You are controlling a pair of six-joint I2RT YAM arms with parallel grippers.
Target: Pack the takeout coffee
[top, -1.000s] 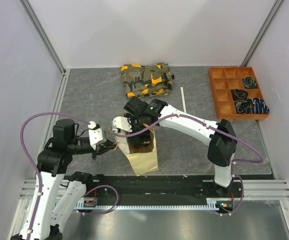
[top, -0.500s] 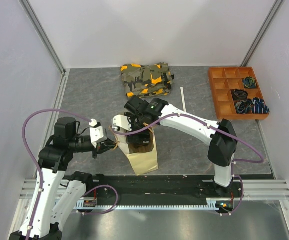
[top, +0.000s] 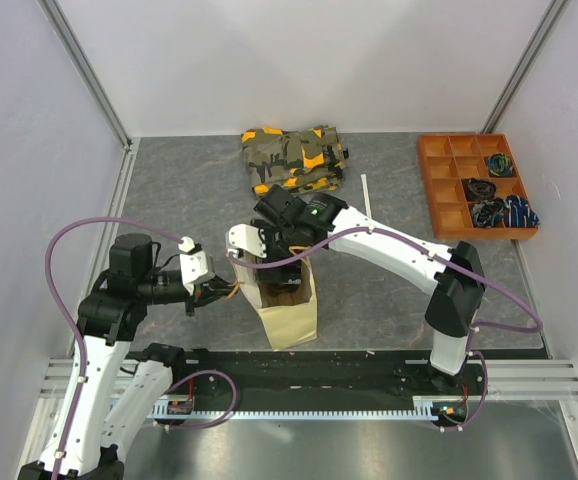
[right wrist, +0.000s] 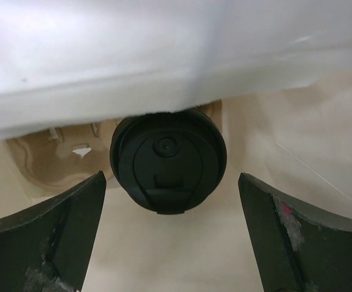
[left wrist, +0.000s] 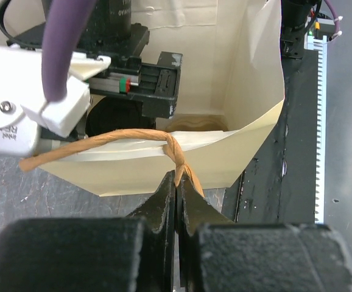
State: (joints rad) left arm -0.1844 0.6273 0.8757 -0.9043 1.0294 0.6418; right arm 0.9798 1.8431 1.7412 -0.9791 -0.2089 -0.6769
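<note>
We judged packing nearly done: the takeout coffee (right wrist: 168, 159) sat inside the paper bag (top: 291, 318), right gripper (right wrist: 170, 185) open over it, left gripper (left wrist: 177, 182) clamped on the handle (left wrist: 103, 142); only withdrawal was outstanding

Both arms are the same build: white shells on the links, chunky black joints. The left arm (top: 81, 385) and right arm (top: 389, 250) each trail a fat purple cable (left wrist: 63, 42). There's a small green light (top: 318, 211) on the right wrist, plus a silver screw (left wrist: 5, 107) in its white housing. The right fingers (right wrist: 48, 231) are dark grey and scuffed, and one has a red dab.
</note>
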